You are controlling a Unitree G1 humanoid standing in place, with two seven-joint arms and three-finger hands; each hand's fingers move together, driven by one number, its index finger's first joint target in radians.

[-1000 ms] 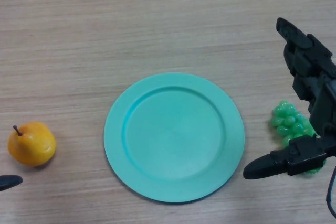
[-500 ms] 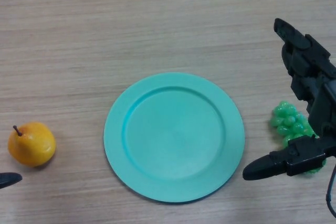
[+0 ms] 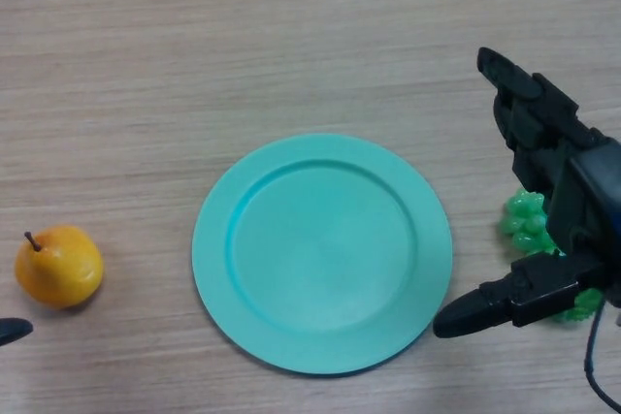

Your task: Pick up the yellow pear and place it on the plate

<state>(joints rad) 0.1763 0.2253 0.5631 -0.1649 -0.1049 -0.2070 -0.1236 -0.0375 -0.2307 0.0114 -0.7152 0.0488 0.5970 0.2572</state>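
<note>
The yellow pear (image 3: 58,266) with a dark stem lies on the wooden table at the far left. The teal plate (image 3: 218,239) sits in the middle and holds nothing. My right hand (image 3: 558,191) hovers at the right, just past the plate's right rim, far from the pear, with its fingers spread open and empty; its thumb (image 3: 485,305) points toward the plate. Only a dark tip of my left hand (image 3: 12,331) shows at the bottom left edge, just below the pear.
A bunch of green grapes (image 3: 524,220) lies on the table at the right, partly hidden under my right hand. The wooden table (image 3: 291,36) stretches bare behind the plate.
My right hand has shifted left, toward the plate, and covers more of the grapes. The left hand's tip has slid slightly further out of the view. Pear and plate have not moved.
</note>
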